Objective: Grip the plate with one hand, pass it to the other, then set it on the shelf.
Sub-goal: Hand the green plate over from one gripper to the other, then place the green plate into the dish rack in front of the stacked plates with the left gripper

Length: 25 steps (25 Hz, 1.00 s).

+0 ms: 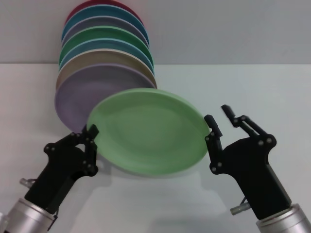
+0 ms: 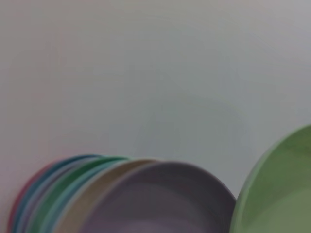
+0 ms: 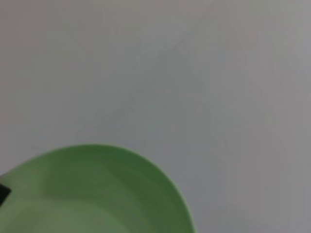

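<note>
White tabletop (image 1: 252, 87) met a pale grey wall behind the work. At the near left, the black left gripper (image 1: 90, 141) was clamped on the left rim of the round, matte light mint-green plate (image 1: 148, 131), holding it lifted and tilted above the table. Opposite, the black right gripper (image 1: 217, 119) stood with fingers spread apart, one finger (image 1: 212, 127) just beside the plate's right rim and the other clear of it. Behind the plate, a leaning row of coloured plates (image 1: 104, 53) stood on edge, its nearest lilac plate (image 1: 77, 97) partly hidden.
</note>
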Available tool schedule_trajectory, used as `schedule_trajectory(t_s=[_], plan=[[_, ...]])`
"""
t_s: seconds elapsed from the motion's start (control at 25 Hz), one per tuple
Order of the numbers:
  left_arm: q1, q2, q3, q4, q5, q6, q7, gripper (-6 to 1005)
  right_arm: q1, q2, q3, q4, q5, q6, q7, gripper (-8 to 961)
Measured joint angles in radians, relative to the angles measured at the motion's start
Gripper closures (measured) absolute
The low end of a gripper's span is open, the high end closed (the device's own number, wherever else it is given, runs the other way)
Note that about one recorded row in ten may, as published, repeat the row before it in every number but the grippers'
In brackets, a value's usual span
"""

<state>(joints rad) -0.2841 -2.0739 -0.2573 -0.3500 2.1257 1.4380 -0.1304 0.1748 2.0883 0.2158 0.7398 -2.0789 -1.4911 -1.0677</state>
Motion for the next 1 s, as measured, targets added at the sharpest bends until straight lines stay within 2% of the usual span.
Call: schedule_trajectory(t_s=[0.16, 0.4, 0.68, 1.0], plan=[[0.030, 0.004, -0.035, 0.003, 0.000, 0.062, -0.007, 964, -0.015, -0.001, -0.016, 0.007, -0.008, -0.055, 0.000, 766], [0.067, 0.010, -0.107, 0.020, -0.001, 0.200, -0.010, 966, -0.022, -0.004, -0.076, 0.013, -0.008, -0.114, 0.000, 605], [0.053, 0.008, -0.217, 0.103, 0.000, 0.324, 0.010, 965, -0.008, 0.001, -0.070, -0.028, 0.011, -0.064, 0.011, 605], [-0.026, 0.005, -0.214, 0.181, 0.008, 0.340, 0.226, 965, 0.024, 0.002, -0.069, -0.053, 0.101, -0.044, 0.008, 605]])
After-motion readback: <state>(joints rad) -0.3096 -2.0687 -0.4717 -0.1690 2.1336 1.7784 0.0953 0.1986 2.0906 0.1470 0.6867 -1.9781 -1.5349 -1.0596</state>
